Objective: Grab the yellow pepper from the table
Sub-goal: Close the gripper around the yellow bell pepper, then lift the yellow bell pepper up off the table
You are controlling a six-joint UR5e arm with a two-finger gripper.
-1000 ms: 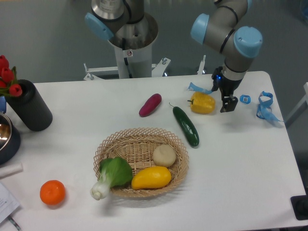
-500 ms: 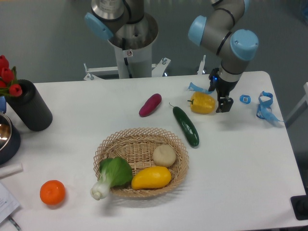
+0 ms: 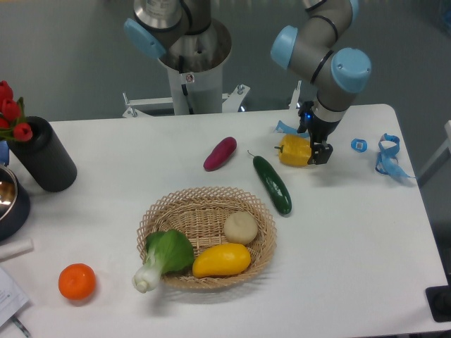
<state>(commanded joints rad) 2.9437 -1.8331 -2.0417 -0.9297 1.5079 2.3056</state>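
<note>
Pepper (image 3: 294,151), glossy, lobed, yellow

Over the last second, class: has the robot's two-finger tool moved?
Yes. The tool has shifted left, closing on the glossy yellow bell pepper, which stayed beside the dark green cucumber.

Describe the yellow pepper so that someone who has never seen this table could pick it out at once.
On the white table, look to the far right part, beyond the wicker basket, right beside the gripper. The yellow pepper lies there, just right of the dark green cucumber. It is blocky, lobed and glossy, unlike the smooth oval yellow fruit in the basket.
</note>
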